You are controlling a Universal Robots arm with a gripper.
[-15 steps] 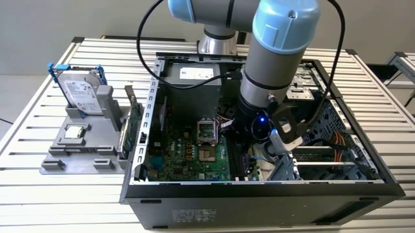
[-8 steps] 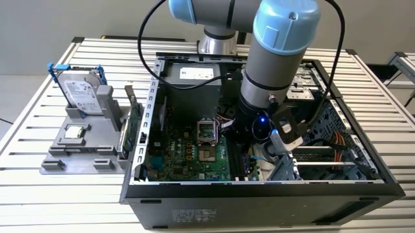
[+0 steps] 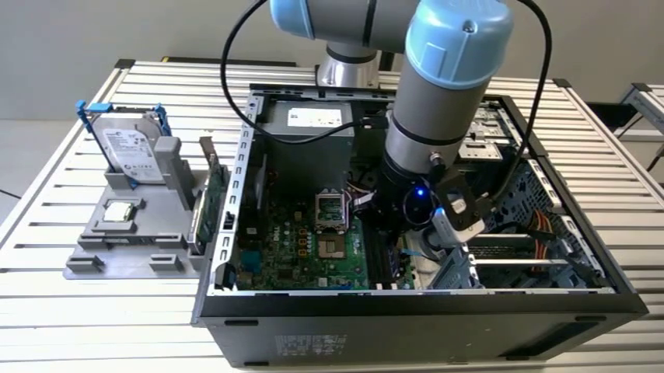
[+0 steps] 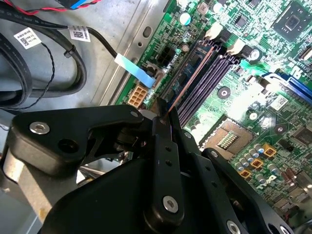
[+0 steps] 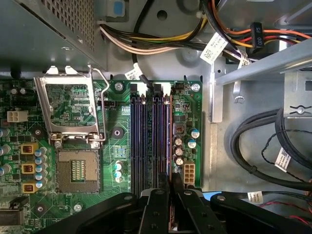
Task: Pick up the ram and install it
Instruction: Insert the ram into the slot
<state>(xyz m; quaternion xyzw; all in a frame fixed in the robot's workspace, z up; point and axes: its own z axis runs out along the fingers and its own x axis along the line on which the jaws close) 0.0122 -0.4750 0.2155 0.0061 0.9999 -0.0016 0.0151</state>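
Ram, thin dark memory stick (image 4: pixel 187 78), is sitting edge-on btwn black gripper (image 4: pixel 163 119) fingers, pinched narrow, long axis running parallel w/ purple slots (image 5: pixel 151 141) near green motherboard's (image 5: pixel 119 161) cable-side edge, directly under gripper.

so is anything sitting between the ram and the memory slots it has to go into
Nothing visible does. The gripper is shut on the ram, a thin board seen edge-on, directly over the bank of memory slots. In both wrist views the slots look empty, and the cables lie off to the side, outside the motherboard.
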